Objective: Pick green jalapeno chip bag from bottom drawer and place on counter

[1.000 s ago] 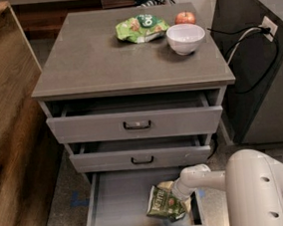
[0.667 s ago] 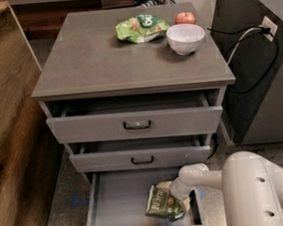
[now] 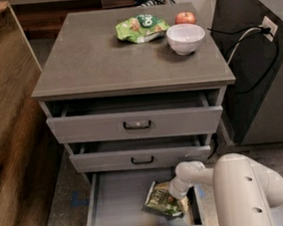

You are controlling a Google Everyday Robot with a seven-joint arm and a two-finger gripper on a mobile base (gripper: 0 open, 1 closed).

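The bottom drawer (image 3: 115, 202) is pulled out, its grey floor showing. The dark olive-green jalapeno chip bag (image 3: 161, 201) lies crinkled at the drawer's right side. My white arm reaches down from the lower right, and the gripper (image 3: 178, 191) sits at the bag's right edge, right on it. The counter (image 3: 101, 54) is the grey top of the cabinet above.
On the counter's far right are a brighter lime-green bag (image 3: 140, 28), a white bowl (image 3: 186, 37) and a red apple (image 3: 185, 17). The two upper drawers (image 3: 135, 124) stand slightly ajar. A wooden panel (image 3: 6, 113) stands left, a dark cabinet with a cable (image 3: 257, 64) right.
My arm has shifted slightly left and down toward the bag. The bag lies in the same place.
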